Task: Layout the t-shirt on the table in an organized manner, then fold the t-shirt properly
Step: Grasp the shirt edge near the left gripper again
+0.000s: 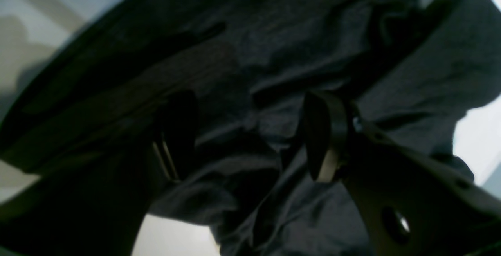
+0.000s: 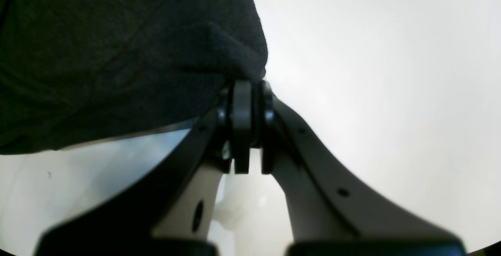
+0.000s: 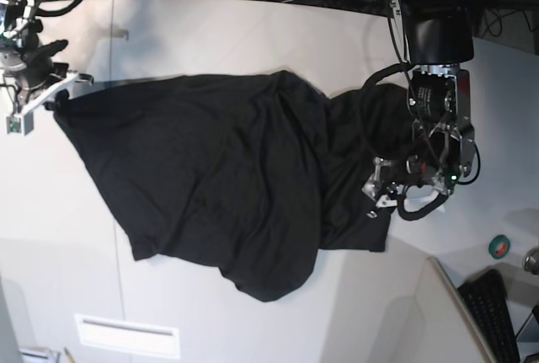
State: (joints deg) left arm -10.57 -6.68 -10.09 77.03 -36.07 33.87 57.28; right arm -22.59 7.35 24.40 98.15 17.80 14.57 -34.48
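Off-white counter [image 3: 236,43], smooth, curved far edge, thin dark seam line running across it. Black t-shirt [image 3: 210,186] lies directly on it, spread wide but rumpled, plain black side up, bunched in folds toward the base view's right end. Small green-and-red round object [image 3: 499,247] sits on the counter near the right edge, well apart from the t-shirt. Bare counter around the cloth on all sides.

Black-cased left arm [image 3: 436,34] with looping dark cables, pale right tool [image 2: 250,91] with curved fingers, small round holes, dark pads
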